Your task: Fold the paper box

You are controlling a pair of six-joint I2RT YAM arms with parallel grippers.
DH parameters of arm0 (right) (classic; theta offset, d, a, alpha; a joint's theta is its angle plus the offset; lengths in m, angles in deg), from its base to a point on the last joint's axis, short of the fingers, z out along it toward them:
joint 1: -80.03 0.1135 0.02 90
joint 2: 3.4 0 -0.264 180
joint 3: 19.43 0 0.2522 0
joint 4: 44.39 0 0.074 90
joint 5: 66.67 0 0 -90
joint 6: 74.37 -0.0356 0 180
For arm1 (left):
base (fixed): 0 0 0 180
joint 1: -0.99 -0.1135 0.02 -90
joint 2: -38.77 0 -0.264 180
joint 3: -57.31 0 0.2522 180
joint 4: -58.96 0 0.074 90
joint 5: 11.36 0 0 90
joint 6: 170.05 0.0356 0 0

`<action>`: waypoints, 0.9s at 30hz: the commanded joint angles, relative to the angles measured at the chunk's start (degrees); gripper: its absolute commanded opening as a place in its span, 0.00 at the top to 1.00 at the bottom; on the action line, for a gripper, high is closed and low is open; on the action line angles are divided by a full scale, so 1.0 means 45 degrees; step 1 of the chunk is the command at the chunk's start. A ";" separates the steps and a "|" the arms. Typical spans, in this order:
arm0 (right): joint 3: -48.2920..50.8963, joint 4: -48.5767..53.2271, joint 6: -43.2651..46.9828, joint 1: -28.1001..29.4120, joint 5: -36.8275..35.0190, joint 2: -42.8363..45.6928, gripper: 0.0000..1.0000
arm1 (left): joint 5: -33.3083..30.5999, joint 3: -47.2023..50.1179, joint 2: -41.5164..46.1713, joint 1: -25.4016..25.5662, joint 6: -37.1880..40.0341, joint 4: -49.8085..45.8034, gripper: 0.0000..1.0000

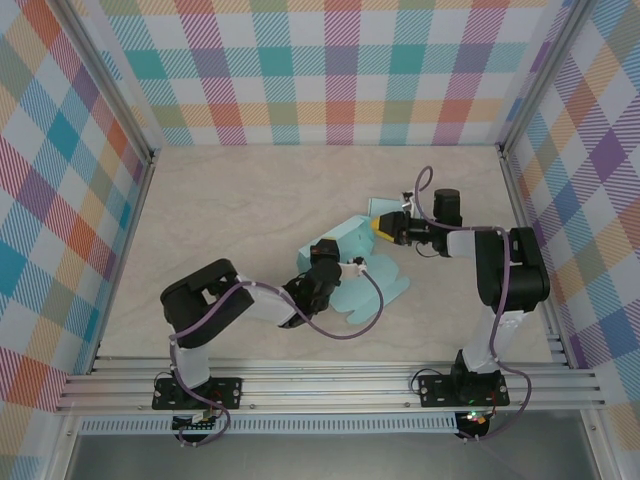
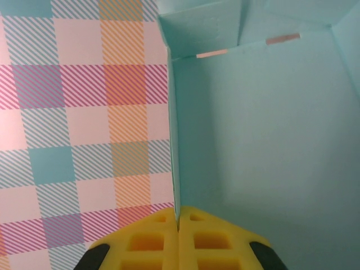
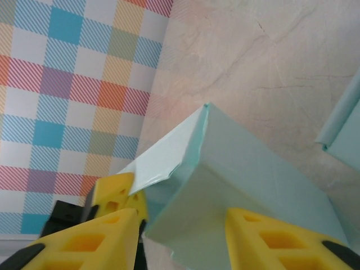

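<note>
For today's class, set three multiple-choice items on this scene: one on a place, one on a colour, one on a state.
1. Where is the paper box?
A) middle of the table
B) against the back wall
C) on the front rail

2. What colour is it?
A) red
B) light blue
C) white

3. The left end effector is:
A) wide open
B) shut on nothing
C) shut on a box panel

Answers:
1 A, bare table shows all round it.
2 B, every panel is light blue.
3 C, its fingers pinch a thin panel.

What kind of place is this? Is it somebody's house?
Probably a robot test booth, not a house: a left arm and right arm bolted to a metal rail, plaid walls around a pale table, and a paper box between them.
</note>
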 commanded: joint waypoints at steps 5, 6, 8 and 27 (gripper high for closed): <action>-0.0790 0.2251 0.2210 0.0619 -0.1336 0.0456 0.62 | 0.1725 -0.0536 0.1288 -0.0606 -0.0903 -0.2163 1.00; -0.0790 0.2042 0.2168 0.0620 -0.1301 0.0427 0.62 | 0.1808 -0.0568 0.1309 -0.0688 -0.0946 -0.2297 1.00; -0.0790 0.1612 0.2020 0.0670 -0.1124 0.0409 0.62 | 0.1939 -0.0610 0.1290 -0.0868 -0.1009 -0.2321 1.00; -0.1233 -0.0676 0.1857 0.1535 -0.1428 -0.0674 0.64 | 0.1763 -0.0925 0.0137 -0.1200 -0.0271 -0.1490 1.00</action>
